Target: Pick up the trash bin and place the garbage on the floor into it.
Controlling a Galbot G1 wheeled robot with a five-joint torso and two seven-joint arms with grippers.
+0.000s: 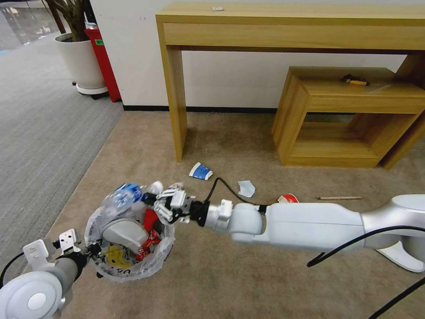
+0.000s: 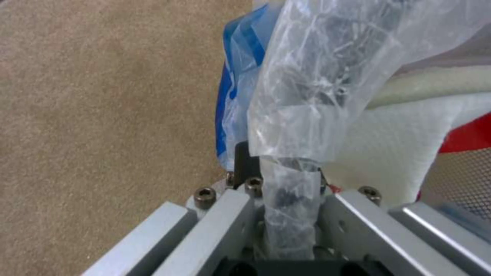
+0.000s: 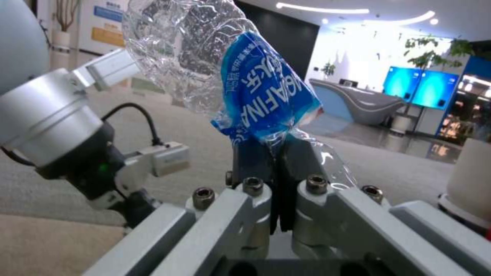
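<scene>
The beige floor [image 1: 248,274] carries a wooden desk [image 1: 283,26] by the wall. The trash bin [image 1: 128,266] hangs above the carpet, its rim and bag clamped in the left pincer [image 1: 90,250], with a slipper [image 1: 126,232] and red wrappers [image 1: 150,230] inside. The right pincer [image 1: 152,201] hovers at the bin's far rim, clamped on a crushed bottle [image 3: 225,76]. On the floor behind lie a paper cup [image 1: 200,171], a mask [image 1: 246,188] and a wooden stick [image 1: 339,198].

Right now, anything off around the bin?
Yes. The trash bin is partly filled, and the crushed bottle in the right gripper overhangs its rim. The left gripper pinches rim and bag liner.
</scene>
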